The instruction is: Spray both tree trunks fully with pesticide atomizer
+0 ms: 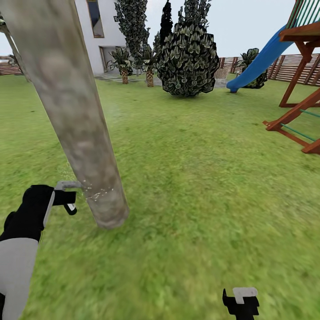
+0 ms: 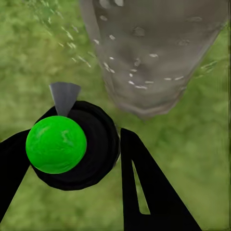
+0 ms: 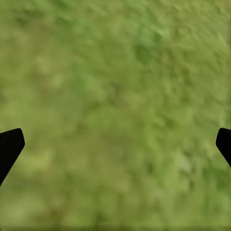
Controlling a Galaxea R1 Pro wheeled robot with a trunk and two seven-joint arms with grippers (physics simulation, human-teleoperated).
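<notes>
Step in hand: spraying the near thick, mottled grey-beige tree trunk (image 1: pixel 75 115), judged from the pale droplets flecking its base.
Left claw (image 1: pixel 66 195): mine, closed around the pesticide atomizer (image 2: pixel 72 147), a black round body with a bright green ball cap and a grey wedge nozzle; in the wrist view one black finger (image 2: pixel 144 187) sits against its side.
Atomizer position: head view, about 8 o'clock, just beside the trunk's foot, nozzle aimed at the bark.
Right claw (image 1: pixel 240 302): at 5 o'clock, low over the blurry green grass lawn (image 1: pixel 200 178); its fingertips (image 3: pixel 9 144) stand wide apart at the wrist view's edges, holding nothing.
Coverage: droplets visible only low on the trunk; upper bark looks dry, so I judge this tree far from done.
Second tree: not identified among the dark shrubs and palms at 12 o'clock.
Method advised: keep the nozzle near but clear of the bark, sweep upward in slow bands, then work round the far side.
Risk: spray drifting onto grass instead.
</notes>
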